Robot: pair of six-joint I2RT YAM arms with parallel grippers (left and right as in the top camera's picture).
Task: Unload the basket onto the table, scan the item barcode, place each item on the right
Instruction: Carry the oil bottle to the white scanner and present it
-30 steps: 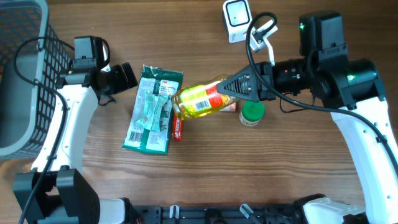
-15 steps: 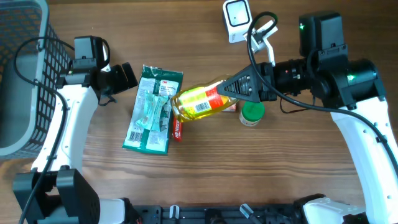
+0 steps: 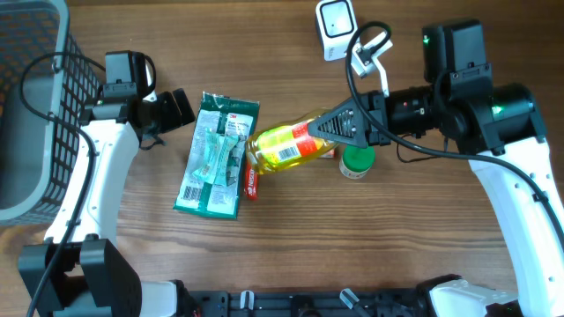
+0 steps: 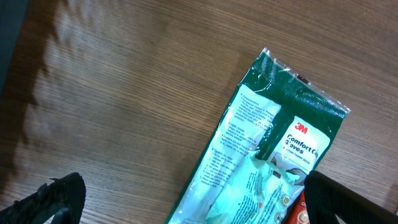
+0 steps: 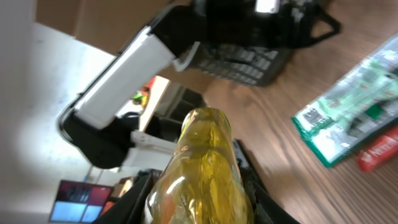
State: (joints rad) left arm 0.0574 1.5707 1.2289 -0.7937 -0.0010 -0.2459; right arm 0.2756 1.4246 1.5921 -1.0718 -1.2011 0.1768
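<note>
A yellow bottle [image 3: 284, 146] with a red and yellow label hangs over the table's middle, lying nearly level, its barcode patch facing up. My right gripper [image 3: 331, 126] is shut on its neck end. In the right wrist view the bottle [image 5: 202, 165] fills the space between the black fingers [image 5: 138, 200]. The white scanner [image 3: 335, 18] stands at the table's far edge, above and right of the bottle. My left gripper [image 3: 181, 107] is open and empty beside a green glove pack [image 3: 216, 155]; in its wrist view the gripper [image 4: 199, 205] straddles the pack [image 4: 258, 152].
A red packet [image 3: 252, 180] lies against the green pack's right side. A green-lidded jar [image 3: 357, 161] stands under the right gripper. A grey basket [image 3: 22, 167] takes up the left edge. The right arm's cable loops near the scanner.
The bottle and right gripper have barely moved. The left arm has stayed still.
</note>
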